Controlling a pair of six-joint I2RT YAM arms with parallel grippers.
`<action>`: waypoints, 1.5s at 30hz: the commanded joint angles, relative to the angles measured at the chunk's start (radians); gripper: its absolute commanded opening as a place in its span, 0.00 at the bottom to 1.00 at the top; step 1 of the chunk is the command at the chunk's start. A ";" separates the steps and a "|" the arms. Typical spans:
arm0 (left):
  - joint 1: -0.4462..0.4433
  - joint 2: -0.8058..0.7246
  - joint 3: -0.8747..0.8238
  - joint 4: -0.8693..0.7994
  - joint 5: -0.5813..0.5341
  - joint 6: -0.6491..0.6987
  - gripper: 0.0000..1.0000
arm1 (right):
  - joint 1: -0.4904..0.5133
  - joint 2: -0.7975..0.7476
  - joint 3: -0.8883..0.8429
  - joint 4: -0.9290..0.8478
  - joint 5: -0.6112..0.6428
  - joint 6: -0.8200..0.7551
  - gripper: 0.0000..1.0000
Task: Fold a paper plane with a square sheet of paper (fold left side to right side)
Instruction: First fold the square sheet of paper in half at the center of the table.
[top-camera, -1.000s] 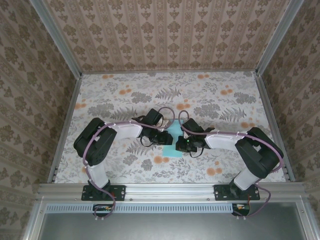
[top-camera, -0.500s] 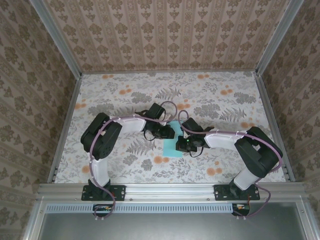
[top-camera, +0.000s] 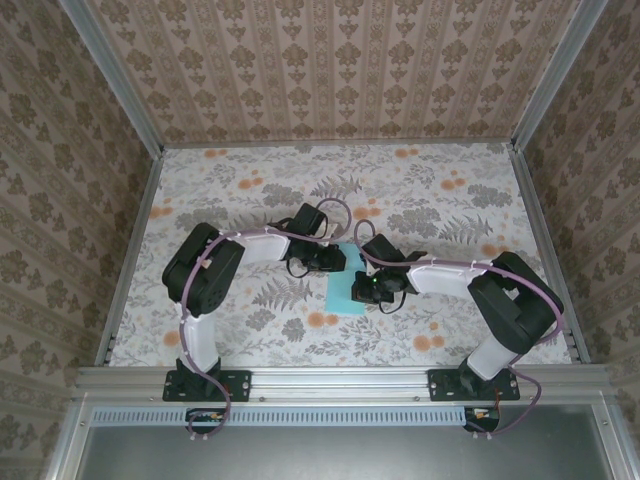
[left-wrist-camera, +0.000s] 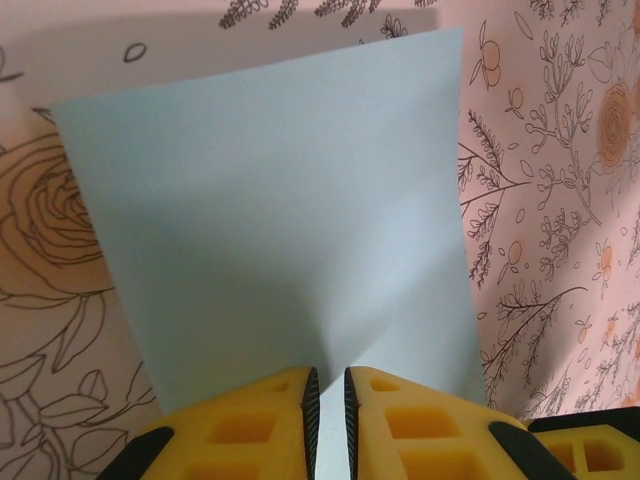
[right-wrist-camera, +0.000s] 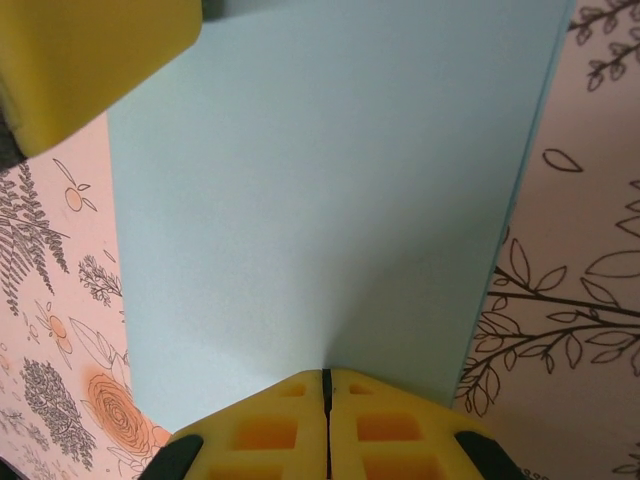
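1. I see the paper (top-camera: 348, 295) lying mid-table (top-camera: 450, 200), somewhat nearer the front edge.
2. My left gripper (left-wrist-camera: 327, 385) is over one paper edge, a small gap between its fingers.
3. My right gripper (right-wrist-camera: 326, 378) is pressed together at the opposite edge.

A: From above, does the sheet of paper (top-camera: 348, 298) show whole?
B: The near part and some of the far part; the rest lies under the left arm (top-camera: 255, 245) and right arm (top-camera: 450, 277).
A: And up close?
B: The left pincer (left-wrist-camera: 332, 378) is cut by the bottom edge and covers the sheet's near edge; whether it nips the paper is unclear. The right pincer (right-wrist-camera: 326, 378) likewise; a blurred yellow finger (right-wrist-camera: 90, 60) is clipped at the corner.
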 joint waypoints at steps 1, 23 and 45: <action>0.007 0.042 -0.006 0.011 -0.067 0.021 0.18 | 0.005 0.047 -0.014 -0.126 0.073 -0.024 0.07; 0.046 0.113 0.106 -0.023 -0.106 0.022 0.18 | 0.006 0.053 -0.030 -0.134 0.073 -0.039 0.07; 0.078 0.203 0.269 -0.054 -0.081 0.022 0.22 | 0.006 0.050 -0.033 -0.148 0.068 -0.047 0.07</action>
